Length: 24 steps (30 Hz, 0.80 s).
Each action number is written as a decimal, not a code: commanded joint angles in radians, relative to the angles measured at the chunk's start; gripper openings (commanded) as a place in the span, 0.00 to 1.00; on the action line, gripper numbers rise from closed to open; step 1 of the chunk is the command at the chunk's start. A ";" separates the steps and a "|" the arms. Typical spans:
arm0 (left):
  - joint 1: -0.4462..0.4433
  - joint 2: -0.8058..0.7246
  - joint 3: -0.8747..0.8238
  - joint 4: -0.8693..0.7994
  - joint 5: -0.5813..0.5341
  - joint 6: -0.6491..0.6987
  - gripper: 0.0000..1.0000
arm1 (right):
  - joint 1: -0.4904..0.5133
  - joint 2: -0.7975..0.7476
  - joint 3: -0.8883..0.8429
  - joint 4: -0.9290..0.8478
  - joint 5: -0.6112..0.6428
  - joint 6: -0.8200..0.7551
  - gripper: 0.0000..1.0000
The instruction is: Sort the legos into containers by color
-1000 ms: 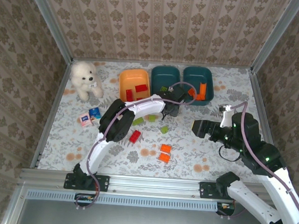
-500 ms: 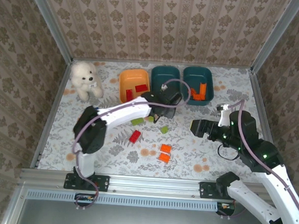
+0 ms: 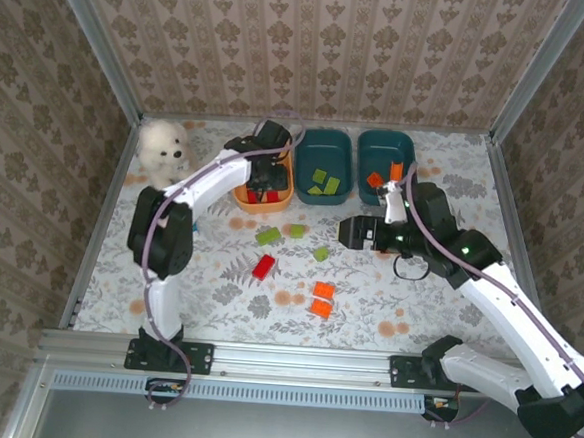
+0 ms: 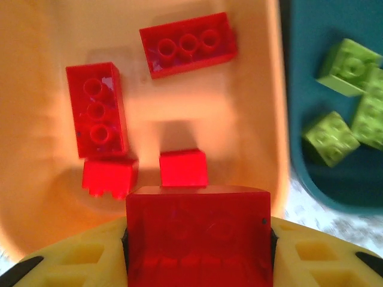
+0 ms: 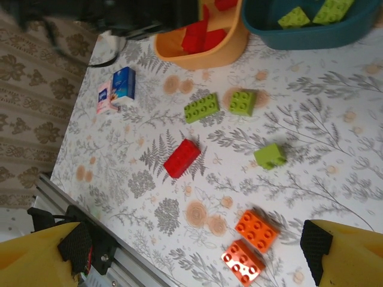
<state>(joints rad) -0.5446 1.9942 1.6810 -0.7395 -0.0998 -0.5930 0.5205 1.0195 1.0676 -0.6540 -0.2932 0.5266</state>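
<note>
Top view, left claw: I hang over the orange tub, the leftmost of the three. My own wrist hides my jaws from up here.
Top view, right claw: my jaws are wide and empty, above the loose bricks on the table.
Top view, tubs: the middle teal tub holds green bricks, and the right teal tub holds orange ones.
Left wrist view, grip: my left fingers are clamped on the held red brick, right above the orange tub's floor, where four other reds lie.
Left wrist view, neighbour: the teal tub with green bricks sits just beside, past the orange rim.
Right wrist view, leftovers: one loose red brick, three loose greens and two loose oranges wait on the table, with the packets further off.
Risk, left: if I let go too high, the brick may bounce off the reds below and hop the rim into the greens.
Risk, right: the two oranges nearly touch, so a careless pinch could shove one aside or lift both crookedly.
</note>
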 commanded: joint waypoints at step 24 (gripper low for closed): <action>0.070 0.250 0.293 -0.168 0.116 0.070 0.70 | 0.048 0.113 0.104 -0.023 0.066 -0.021 0.93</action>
<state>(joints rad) -0.4824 2.2528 1.9381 -0.8726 -0.0017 -0.5343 0.5610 1.1103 1.1152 -0.6220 -0.2695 0.5262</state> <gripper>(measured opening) 0.690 0.932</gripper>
